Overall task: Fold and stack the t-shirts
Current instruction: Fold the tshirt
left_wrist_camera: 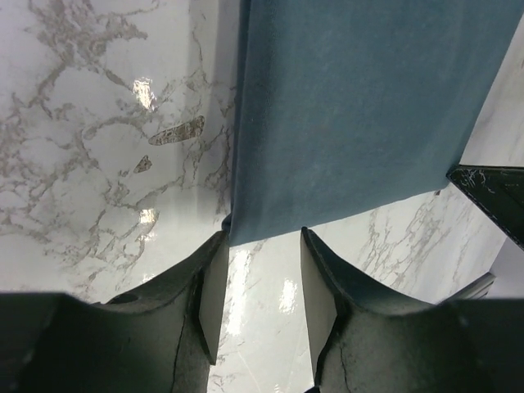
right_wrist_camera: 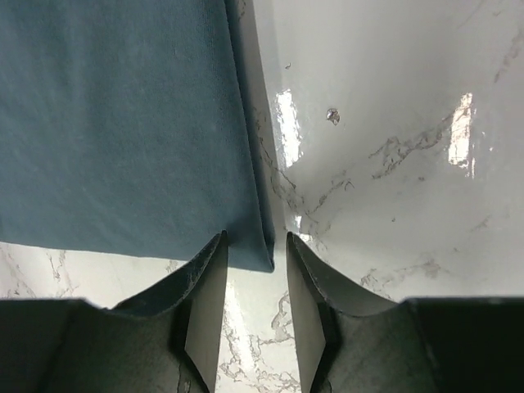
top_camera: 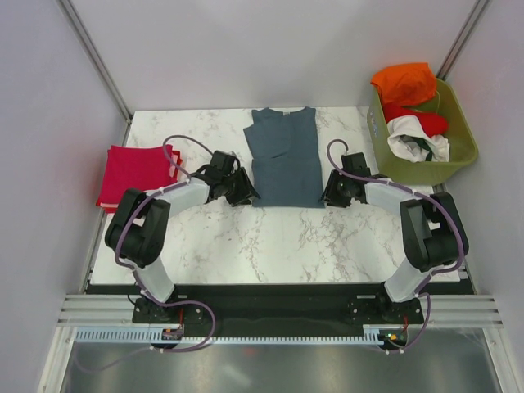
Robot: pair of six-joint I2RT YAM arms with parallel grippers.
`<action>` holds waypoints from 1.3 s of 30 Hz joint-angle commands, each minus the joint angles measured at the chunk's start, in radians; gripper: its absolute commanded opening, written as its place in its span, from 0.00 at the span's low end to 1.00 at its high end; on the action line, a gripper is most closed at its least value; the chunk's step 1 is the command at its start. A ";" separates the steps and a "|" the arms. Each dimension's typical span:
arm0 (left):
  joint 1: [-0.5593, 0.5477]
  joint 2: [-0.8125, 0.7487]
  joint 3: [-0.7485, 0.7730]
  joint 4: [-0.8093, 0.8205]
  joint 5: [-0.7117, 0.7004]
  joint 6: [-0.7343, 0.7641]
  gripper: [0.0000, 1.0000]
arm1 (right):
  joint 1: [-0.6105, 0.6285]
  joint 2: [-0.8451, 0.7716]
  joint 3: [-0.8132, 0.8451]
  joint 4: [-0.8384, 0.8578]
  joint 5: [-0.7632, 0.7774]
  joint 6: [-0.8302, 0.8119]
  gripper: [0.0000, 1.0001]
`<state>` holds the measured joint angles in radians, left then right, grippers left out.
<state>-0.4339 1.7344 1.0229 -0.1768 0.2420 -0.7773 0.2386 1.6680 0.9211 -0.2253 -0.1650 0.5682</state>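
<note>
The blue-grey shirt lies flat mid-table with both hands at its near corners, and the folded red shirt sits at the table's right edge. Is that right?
One detail is off. The folded red shirt sits at the left edge of the table, as the top view shows. The rest stands: the blue-grey shirt lies flat mid-table with the left hand and right hand at its near corners.

- Table (top_camera: 246,246): white marble-pattern top, grey-veined, glossy, with bright reflections.
- Blue-grey t-shirt (top_camera: 285,160), table centre: matt cloth, smooth, fine-textured.
- Red t-shirt (top_camera: 131,173), left edge: matt cloth.
- Basket (top_camera: 460,131), far right corner: olive-green plastic, smooth, slight sheen.
</note>
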 commanded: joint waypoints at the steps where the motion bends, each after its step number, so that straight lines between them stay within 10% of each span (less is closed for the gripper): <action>1: -0.017 0.036 -0.001 0.053 0.000 0.026 0.47 | 0.002 0.030 -0.008 0.049 -0.031 -0.016 0.39; 11: -0.026 0.047 -0.035 0.054 -0.024 0.030 0.42 | 0.013 0.067 -0.001 0.038 -0.021 -0.036 0.03; 24: -0.028 0.094 -0.014 0.071 -0.024 0.024 0.38 | 0.013 0.056 0.010 0.030 -0.021 -0.034 0.00; 28: -0.037 0.087 -0.006 0.068 -0.047 0.039 0.02 | 0.014 0.035 0.013 0.015 -0.025 -0.037 0.00; 39: -0.057 -0.231 -0.124 -0.073 -0.106 0.096 0.02 | 0.016 -0.276 -0.074 -0.098 -0.077 -0.047 0.00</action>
<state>-0.4828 1.6169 0.9344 -0.1909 0.1665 -0.7380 0.2523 1.5047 0.8722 -0.2684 -0.2180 0.5438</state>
